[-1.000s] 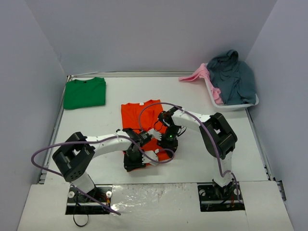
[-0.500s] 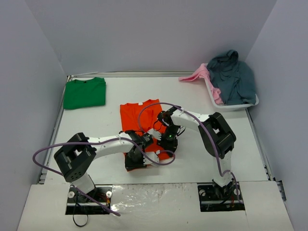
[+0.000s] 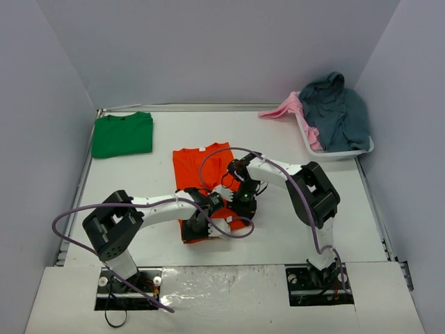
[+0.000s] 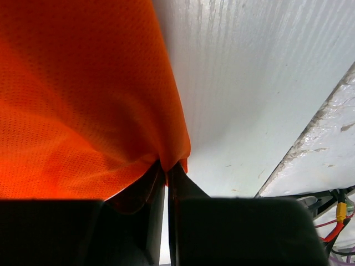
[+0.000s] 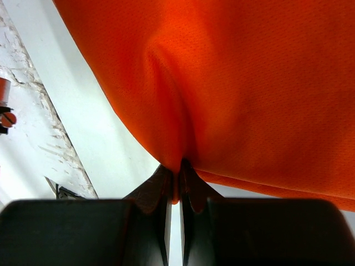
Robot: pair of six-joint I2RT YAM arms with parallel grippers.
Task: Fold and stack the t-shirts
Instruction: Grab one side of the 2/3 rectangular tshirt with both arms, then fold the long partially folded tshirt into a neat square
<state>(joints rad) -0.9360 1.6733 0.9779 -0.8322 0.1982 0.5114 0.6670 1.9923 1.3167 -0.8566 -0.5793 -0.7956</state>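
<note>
closing within the last second, left gripper (image 4: 166, 164) joins right gripper (image 5: 178, 167) pinching the orange t-shirt (image 3: 198, 167), fold unfinished; green t-shirt (image 3: 123, 134) appears folded, unstacked.

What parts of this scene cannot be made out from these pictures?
- Top view: both arms hide part of the orange shirt.
- Left wrist view: the frame cuts off the shirt around the left gripper.
- Right wrist view: the same around the right gripper.
- Top view: clothes in the basket overlap; their number is unclear.
</note>
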